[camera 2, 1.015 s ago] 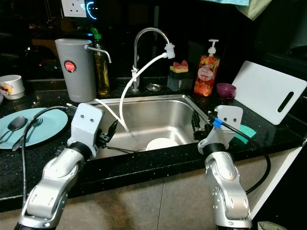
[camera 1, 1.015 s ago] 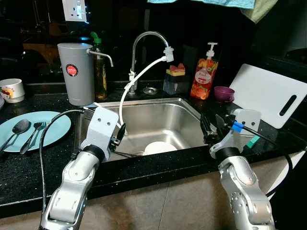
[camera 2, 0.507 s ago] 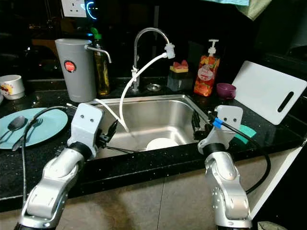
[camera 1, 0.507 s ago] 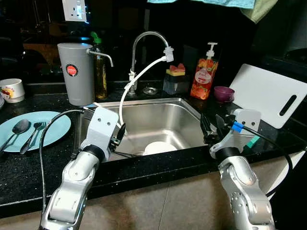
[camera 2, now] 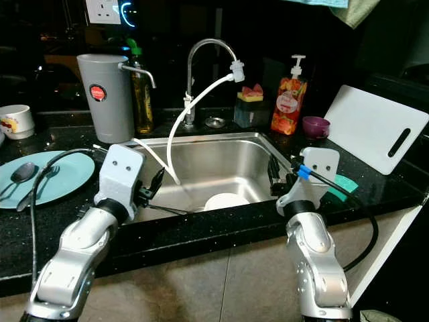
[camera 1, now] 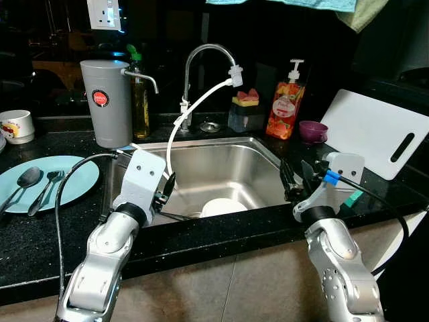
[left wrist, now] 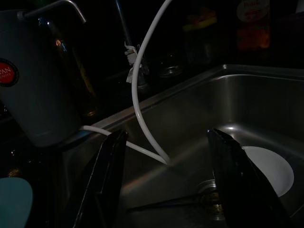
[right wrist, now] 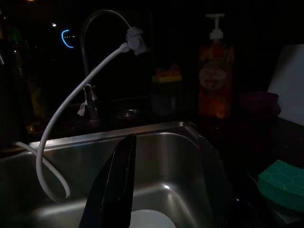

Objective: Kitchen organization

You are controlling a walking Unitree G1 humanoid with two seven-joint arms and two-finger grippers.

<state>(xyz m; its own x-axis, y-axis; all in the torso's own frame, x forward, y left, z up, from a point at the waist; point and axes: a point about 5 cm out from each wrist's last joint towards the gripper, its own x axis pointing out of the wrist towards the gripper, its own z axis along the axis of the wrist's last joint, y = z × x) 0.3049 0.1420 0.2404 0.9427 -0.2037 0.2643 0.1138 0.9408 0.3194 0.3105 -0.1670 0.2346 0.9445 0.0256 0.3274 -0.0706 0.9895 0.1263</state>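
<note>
Now both grippers hang over the sink's front edge, holding nothing.
Eye views: left gripper (camera 1: 169, 186) open at the sink (camera 1: 201, 143) left front; right gripper (camera 1: 295, 176) open at its right front; white plate (camera 1: 223, 206) on the sink floor; blue plate (camera 1: 70, 180) with a spoon and fork (camera 1: 23, 182) left on the counter. Left wrist: fingers (left wrist: 105, 176) wide apart, hose (left wrist: 140, 85) and plate beyond. Right wrist: 1 finger (right wrist: 114, 185) above the plate, green sponge (right wrist: 282, 183) on the counter.

A speckled black stone bench (camera 1: 40, 235) runs across a dim kitchen, a dark glossy back wall (camera 1: 201, 27) behind it. A white wall socket (camera 1: 104, 13) sits at 11 o'clock; beige tiled cabinet front (camera 1: 228, 288) at 6.
</note>
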